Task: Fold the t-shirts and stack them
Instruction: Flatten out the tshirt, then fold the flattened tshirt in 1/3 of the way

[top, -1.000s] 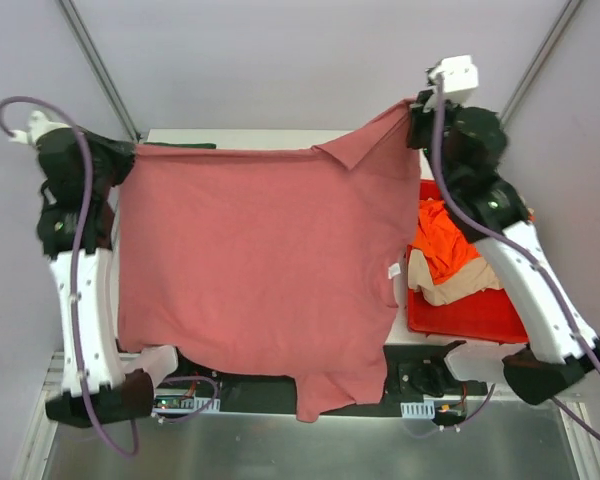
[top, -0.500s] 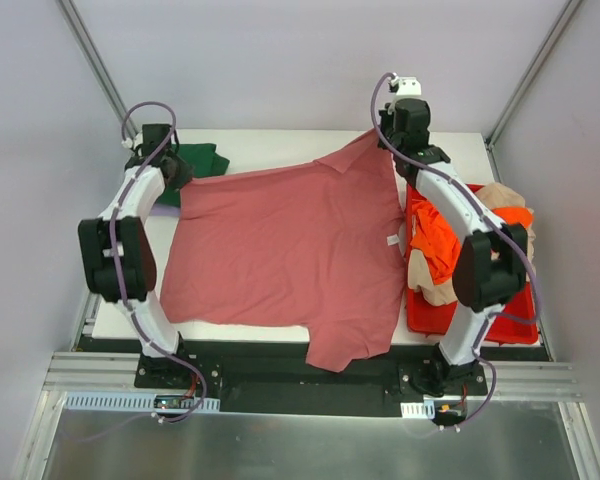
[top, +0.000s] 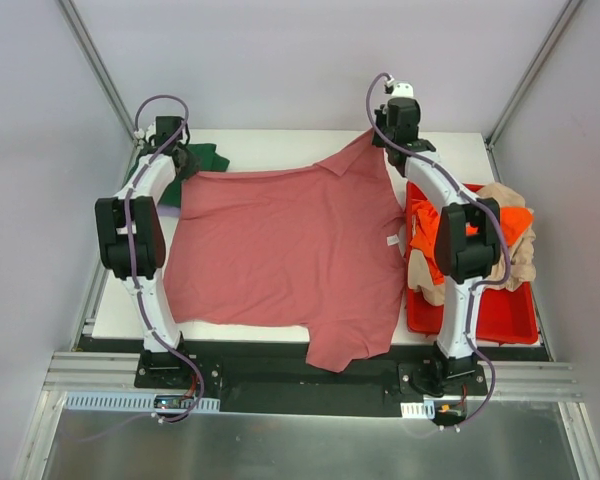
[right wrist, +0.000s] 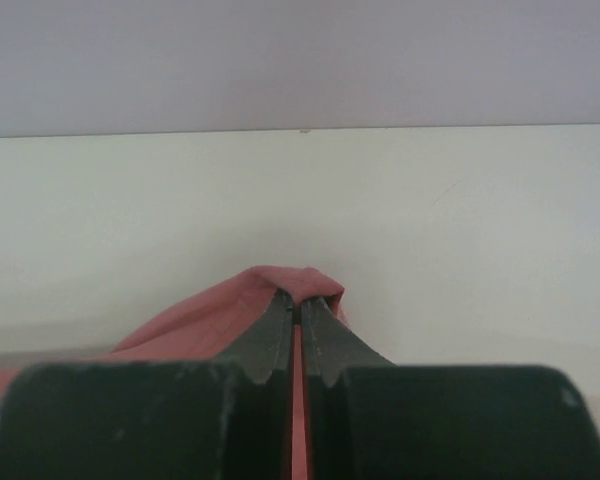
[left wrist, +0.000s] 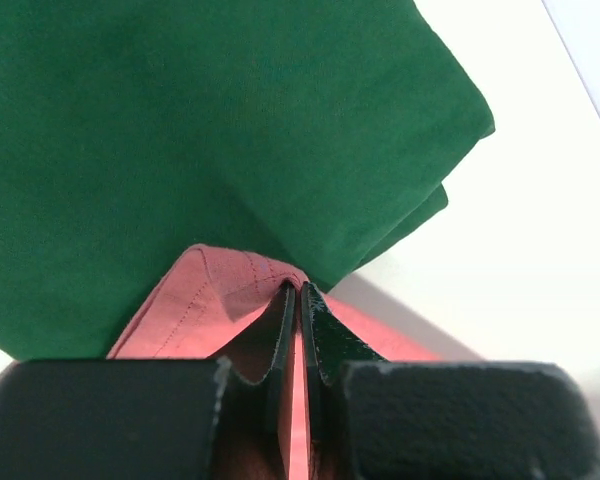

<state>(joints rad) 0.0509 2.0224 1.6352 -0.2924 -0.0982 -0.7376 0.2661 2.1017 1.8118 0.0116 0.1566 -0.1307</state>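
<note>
Hanging over the near edge of the flat white table [top: 280, 142], one short sleeve of the dusty rose-red soft cloth t-shirt [top: 280, 250] drops down between the two arm bases. The rest of this shirt lies spread out on the table and covers most of its middle, with some slight wrinkles.

To the right, just beside the shirt's right edge, stands the rigid red plastic bin [top: 490, 322]. A crumpled bright orange cloth tee [top: 427, 238] and a crumpled beige cloth tee [top: 427, 280] lie mixed together inside it, and part of both hangs over its far right rim.

Farther back, each arm reaches to one far corner of the rose-red shirt. The left gripper [left wrist: 299, 292] has its black fingers pressed together on a thin stitched edge of the shirt at the far left corner. The right gripper [right wrist: 300, 300] pinches the far right corner in the same way, and a small fold of cloth sits over its fingertips; this corner is lifted a little.

At the far left, a folded dark green cloth tee [left wrist: 180, 130] lies on the table. The pinched left corner is held up over its near edge.
</note>
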